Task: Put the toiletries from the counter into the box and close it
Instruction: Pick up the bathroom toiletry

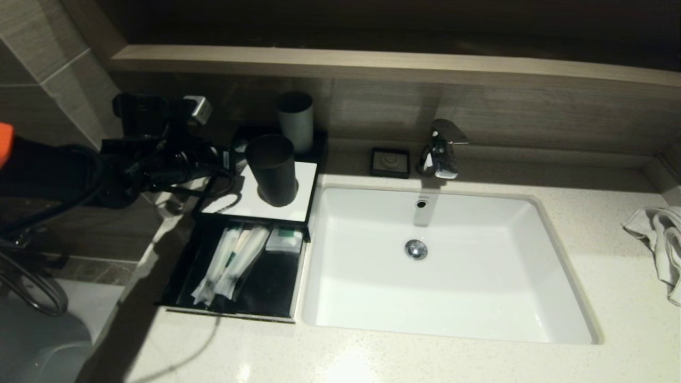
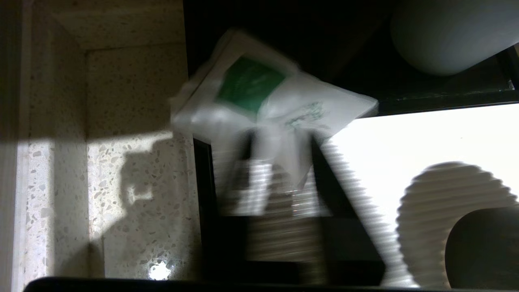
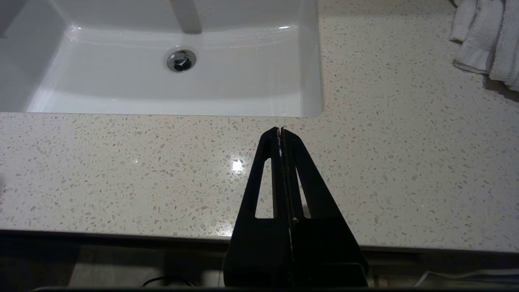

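The black box [image 1: 254, 204] with its white top panel stands left of the sink, and its front drawer [image 1: 266, 290] is pulled out. Two long sachets [image 1: 230, 261] and one small squarish sachet [image 1: 284, 239] lie in the drawer. My left gripper [image 1: 230, 159] hovers over the box's back left corner. In the left wrist view the left gripper [image 2: 279, 142] is shut on a small squarish sachet with a green label [image 2: 259, 97], held above the box's left edge. My right gripper [image 3: 280, 130] is shut and empty over the speckled counter [image 3: 121, 162], near its front edge.
A black cup [image 1: 272, 170] stands on the box's white panel and a grey cup [image 1: 295, 119] behind it. A soap dish [image 1: 391, 162] and the faucet [image 1: 439, 149] sit behind the white sink [image 1: 553, 266]. A white towel [image 1: 659, 239] lies at the far right.
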Robot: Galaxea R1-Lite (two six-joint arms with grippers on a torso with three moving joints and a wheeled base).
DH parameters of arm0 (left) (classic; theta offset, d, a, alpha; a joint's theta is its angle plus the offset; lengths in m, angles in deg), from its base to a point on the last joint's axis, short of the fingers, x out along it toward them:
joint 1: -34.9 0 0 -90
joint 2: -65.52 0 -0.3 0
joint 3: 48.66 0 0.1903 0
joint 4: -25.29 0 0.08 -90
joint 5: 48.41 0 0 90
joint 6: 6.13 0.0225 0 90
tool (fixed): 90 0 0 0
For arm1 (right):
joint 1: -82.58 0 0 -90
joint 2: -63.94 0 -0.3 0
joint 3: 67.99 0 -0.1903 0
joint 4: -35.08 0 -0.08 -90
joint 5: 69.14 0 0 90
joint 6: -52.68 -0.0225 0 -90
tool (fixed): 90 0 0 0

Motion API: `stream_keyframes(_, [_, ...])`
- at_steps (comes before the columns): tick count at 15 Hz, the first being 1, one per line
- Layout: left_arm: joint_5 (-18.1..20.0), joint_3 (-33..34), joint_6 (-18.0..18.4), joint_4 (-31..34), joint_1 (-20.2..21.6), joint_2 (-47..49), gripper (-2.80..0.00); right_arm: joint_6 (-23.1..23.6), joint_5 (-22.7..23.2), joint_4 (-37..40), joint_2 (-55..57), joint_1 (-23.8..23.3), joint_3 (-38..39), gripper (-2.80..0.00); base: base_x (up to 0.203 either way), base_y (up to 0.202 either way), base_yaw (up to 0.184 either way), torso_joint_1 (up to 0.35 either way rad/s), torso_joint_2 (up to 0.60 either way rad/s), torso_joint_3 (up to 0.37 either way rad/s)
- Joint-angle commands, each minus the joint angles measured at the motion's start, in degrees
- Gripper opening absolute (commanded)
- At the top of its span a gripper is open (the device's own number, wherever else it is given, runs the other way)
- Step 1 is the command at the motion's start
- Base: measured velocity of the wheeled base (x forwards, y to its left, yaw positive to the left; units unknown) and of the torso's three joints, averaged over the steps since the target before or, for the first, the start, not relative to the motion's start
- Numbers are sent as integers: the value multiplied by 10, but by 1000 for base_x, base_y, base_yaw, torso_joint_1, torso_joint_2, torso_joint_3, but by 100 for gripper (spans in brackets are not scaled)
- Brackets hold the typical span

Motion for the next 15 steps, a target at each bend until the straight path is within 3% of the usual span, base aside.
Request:
stream_keyframes(1, [1,1,0,-1,0,-1,-280,0,0,0,0,0,0,-280,0,0,0,0,0,0])
stream_keyframes(11, [2,8,-7,0,1,-51,-280,0,0,0,0,0,1,-280,0,0,0,0,0,0])
stream_keyframes(15, [1,55,-7,2,2,-101,-280,-1,0,0,0,0,0,-280,0,0,0,0,0,0])
